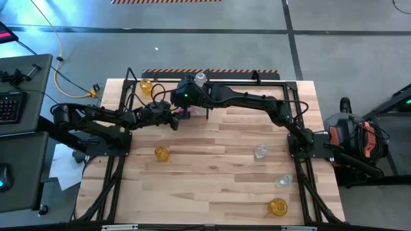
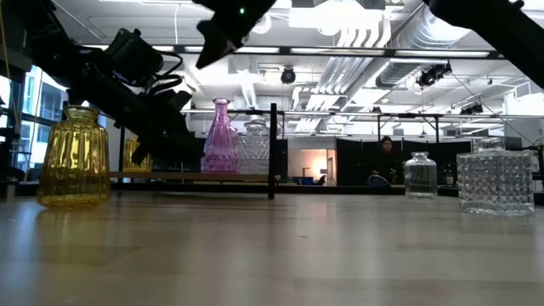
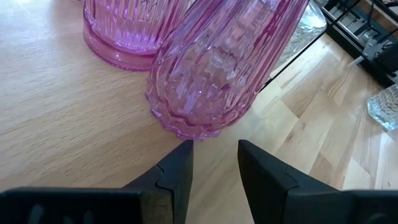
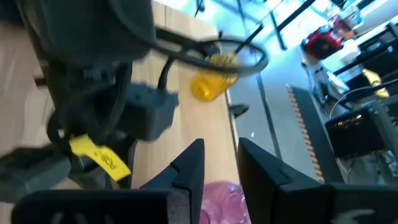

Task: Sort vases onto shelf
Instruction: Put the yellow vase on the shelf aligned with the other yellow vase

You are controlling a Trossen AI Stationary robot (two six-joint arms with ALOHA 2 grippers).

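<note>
My left pincer [image 3: 214, 163] sits low over the shelf [image 1: 273, 82] at the far edge of the worktop [image 1: 212, 167], its two dark fingers [image 3: 177, 171] standing a little apart with a narrow gap between them and nothing held. Just beyond the fingertips a pink vase [image 3: 217, 68] stands upright on the pale board; its ribbed base is right in front of the gap and I cannot tell whether a fingertip touches it. Behind it stands a second pink vase [image 3: 124, 31], upright, close against the first.

My right pincer [image 4: 217, 165] hangs above the same stretch of shelf, reaching in from the worktop's right side; its fingers are also slightly parted and empty, with pink glass showing below them. In the overhead view a clear vase [image 1: 200, 78] shows right by that wrist, near the middle of the far edge.

Seen level across the worktop, a pink vase [image 2: 220, 136] and a clear ribbed vase [image 2: 255, 146] stand side by side on the shelf, just beside the black divider [image 2: 272, 151].

A yellow vase [image 1: 146, 85] stands towards the far left corner. Out on the open worktop, another yellow vase [image 1: 161, 154] lies left of centre, a clear one [image 1: 261, 151] right of centre, another clear one [image 1: 283, 181] near the right edge, and a yellow one [image 1: 277, 206] near the near right corner.
</note>
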